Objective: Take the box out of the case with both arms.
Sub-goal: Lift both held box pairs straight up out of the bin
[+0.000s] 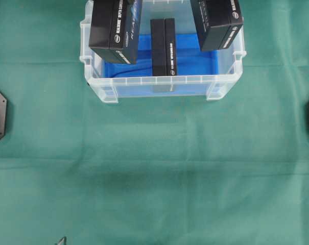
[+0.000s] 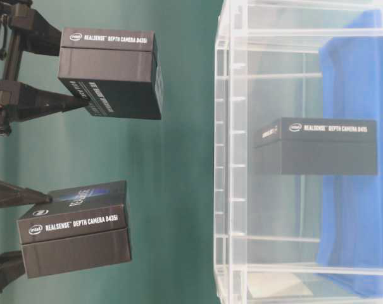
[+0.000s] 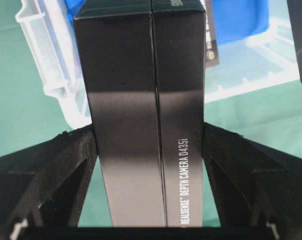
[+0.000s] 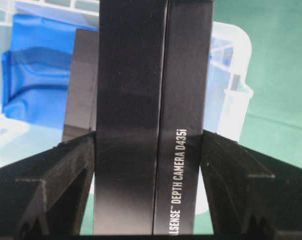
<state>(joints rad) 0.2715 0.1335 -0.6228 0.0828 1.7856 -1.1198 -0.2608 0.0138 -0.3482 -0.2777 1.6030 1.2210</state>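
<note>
I see the green cloth (image 1: 154, 168) covering the whole table, and at its far edge sits the case (image 1: 162, 87), a clear plastic bin with a rimmed edge and a blue liner (image 1: 195, 64) on its floor. Inside it one black box (image 1: 163, 47) stands on its narrow side near the middle of the case, resting on the liner, touched by neither arm; through the clear wall in the table-level view I read "RealSense Depth Camera D415" on it. Above the case's left end, from overhead, hangs a second black box (image 1: 115, 28), tilted and raised clear of the rim, and above the right end hangs a third black box (image 1: 216, 21), also raised and tilted. The table-level view shows both lifted boxes well apart from the case, each with black fingers pressed to its sides. From my left wrist camera the left gripper (image 3: 150, 145) is clamped on its box, one finger (image 3: 66, 165) flat against each long face, the box's printed edge towards the lens. The right wrist camera shows the same: the right gripper (image 4: 148, 145) squeezes its box between both fingers (image 4: 240, 170), with the case and the remaining box visible behind it.
</note>
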